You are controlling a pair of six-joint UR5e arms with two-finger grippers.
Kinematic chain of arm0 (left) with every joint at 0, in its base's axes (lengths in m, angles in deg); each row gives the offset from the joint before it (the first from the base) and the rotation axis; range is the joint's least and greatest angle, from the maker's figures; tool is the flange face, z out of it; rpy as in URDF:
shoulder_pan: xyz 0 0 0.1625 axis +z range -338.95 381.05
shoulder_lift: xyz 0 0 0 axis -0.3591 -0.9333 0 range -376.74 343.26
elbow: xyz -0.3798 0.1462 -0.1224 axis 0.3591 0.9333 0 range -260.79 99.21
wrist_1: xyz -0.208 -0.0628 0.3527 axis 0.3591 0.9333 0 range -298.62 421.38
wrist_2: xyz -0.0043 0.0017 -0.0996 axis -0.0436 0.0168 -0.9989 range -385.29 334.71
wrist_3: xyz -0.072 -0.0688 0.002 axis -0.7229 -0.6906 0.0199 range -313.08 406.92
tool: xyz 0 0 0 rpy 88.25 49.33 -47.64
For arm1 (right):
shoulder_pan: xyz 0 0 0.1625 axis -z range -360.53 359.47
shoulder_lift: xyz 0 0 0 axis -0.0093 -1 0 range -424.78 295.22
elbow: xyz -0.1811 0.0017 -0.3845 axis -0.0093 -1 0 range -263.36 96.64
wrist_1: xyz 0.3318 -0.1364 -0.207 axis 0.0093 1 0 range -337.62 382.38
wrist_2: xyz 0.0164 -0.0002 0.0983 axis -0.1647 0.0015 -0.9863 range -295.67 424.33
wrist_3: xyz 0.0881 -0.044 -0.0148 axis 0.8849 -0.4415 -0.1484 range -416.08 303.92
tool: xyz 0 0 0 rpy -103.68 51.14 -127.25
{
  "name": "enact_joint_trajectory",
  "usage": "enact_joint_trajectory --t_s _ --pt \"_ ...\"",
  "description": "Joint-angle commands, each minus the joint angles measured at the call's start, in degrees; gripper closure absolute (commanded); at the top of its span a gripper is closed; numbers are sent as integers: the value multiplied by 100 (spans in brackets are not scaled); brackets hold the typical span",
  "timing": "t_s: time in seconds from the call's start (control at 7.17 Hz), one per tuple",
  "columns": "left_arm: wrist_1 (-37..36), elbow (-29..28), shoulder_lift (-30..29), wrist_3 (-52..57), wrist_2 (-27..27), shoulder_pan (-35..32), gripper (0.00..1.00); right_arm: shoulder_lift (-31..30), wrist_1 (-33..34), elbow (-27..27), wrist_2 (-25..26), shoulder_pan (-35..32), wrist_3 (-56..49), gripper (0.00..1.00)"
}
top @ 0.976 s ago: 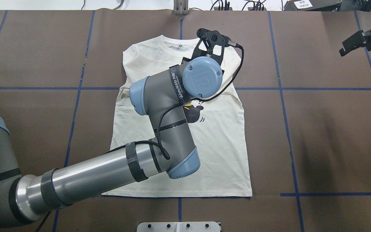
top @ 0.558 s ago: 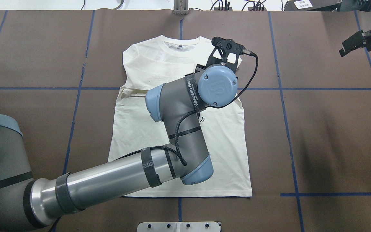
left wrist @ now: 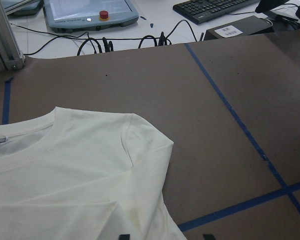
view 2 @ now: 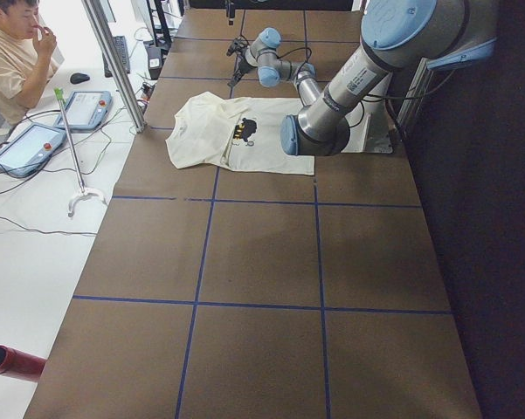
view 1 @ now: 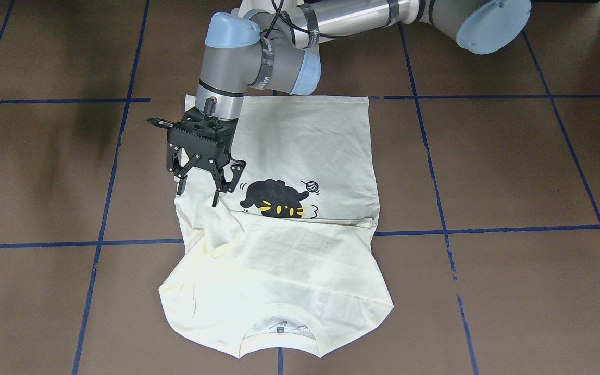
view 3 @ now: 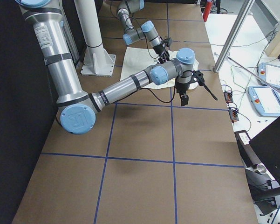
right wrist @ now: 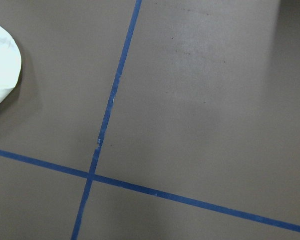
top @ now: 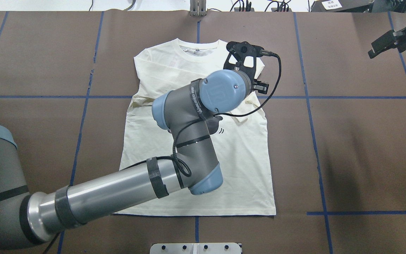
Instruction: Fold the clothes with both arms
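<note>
The brown table [top: 365, 141] with its blue tape grid is carrying everything. The left arm [top: 118, 190] is stretching right across the middle of it, while the right arm [view 3: 121, 88] is hanging off to its own side, well apart from the work. The cream T-shirt [top: 245, 169] is lying flat in the centre, print side up, collar pointing away from the robot. Both sleeves look to be folded in over the chest, so I'd say the sleeve stage is in hand and the body folds are not yet begun. The left hand [view 1: 198, 195] is hovering just over the shirt's edge on the robot's right side, fingers spread wide and gripping nothing. The right hand [top: 382, 44] is waiting over bare table, and I cannot tell whether it is open or closed. Beside the cat print [view 1: 274, 200] the tucked sleeve [view 1: 216, 232] is sitting rumpled. To my eye the next move is calling for a low, careful pinch there to smooth it, then the right hand coming in to share the lift.
</note>
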Motion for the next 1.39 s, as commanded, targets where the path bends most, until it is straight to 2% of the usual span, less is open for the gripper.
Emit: enact_joint_trajectory --t_s 0.0,0.14,0.28,0.42,0.56,0.84,1.12,1.26 --pt "-447 214 281 651 -1274 -767 0 334 -45 -4 0 134 104 0" --pt "-1077 494 457 1324 -1670 -1179 0 484 -558 -82 52 388 96 1" --pt "-1544 888 789 2123 -1953 -1575 0 755 -781 -152 209 643 522 1" --pt "-1619 1249 1262 2818 -2147 -2014 0 976 -766 -144 716 1141 1075 1" --pt "-1619 1496 1728 3617 -2575 -2549 0 1282 -705 -205 1417 1625 1498 1" --pt "-1541 1578 2310 4928 -3166 -3385 0 2055 -23 -442 2149 2294 2124 8" --pt "-1505 1561 2506 5408 -3518 -3722 0 2689 175 -1064 3107 3024 2652 18" --pt "-1496 1560 2550 5418 -3555 -3767 0 3057 175 -1563 3494 3288 2662 22"
